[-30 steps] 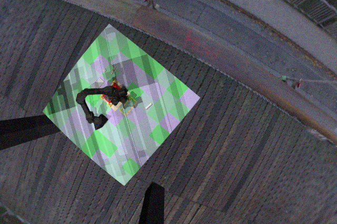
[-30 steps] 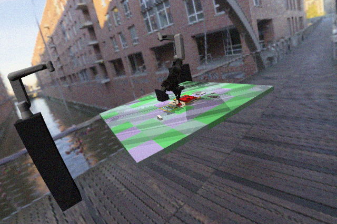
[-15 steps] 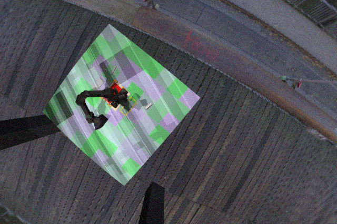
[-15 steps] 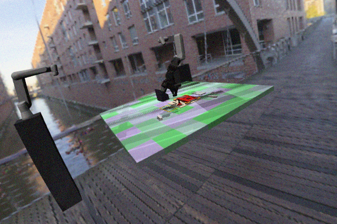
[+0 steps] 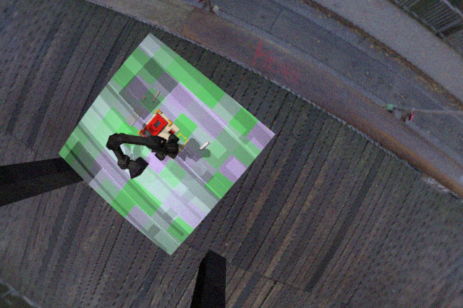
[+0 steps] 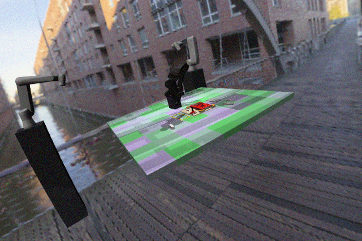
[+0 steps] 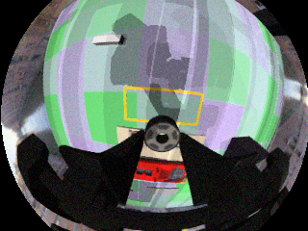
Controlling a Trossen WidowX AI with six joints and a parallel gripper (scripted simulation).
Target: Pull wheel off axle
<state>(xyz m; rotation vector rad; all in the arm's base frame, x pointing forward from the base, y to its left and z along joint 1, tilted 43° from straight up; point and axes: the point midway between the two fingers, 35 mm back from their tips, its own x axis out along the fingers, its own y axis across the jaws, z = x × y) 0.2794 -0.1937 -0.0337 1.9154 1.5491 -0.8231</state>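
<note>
My gripper (image 6: 175,106) (image 7: 162,134) is shut on the wheel (image 7: 153,137), a dark round wheel with a grey spoked face, seen between the fingertips in the wrist view. It is held up in the air, clear of the red upright axle piece (image 5: 171,131) (image 6: 192,111), which stands on the beige board (image 5: 164,134) (image 6: 186,111) (image 7: 126,135). The marked area is a yellow outline (image 5: 183,136) (image 7: 125,103) on the table just beyond the board. In the wrist view it lies just ahead of the wheel. The axle is hidden in the wrist view.
A red block (image 5: 157,123) (image 6: 201,106) with yellow-orange corner pieces sits on the board. A small white block (image 5: 204,144) (image 6: 171,126) (image 7: 107,39) lies beyond the marked area. Thin grey pieces (image 5: 156,95) (image 6: 228,103) and a flat grey plate (image 5: 132,118) lie beyond the board's other side.
</note>
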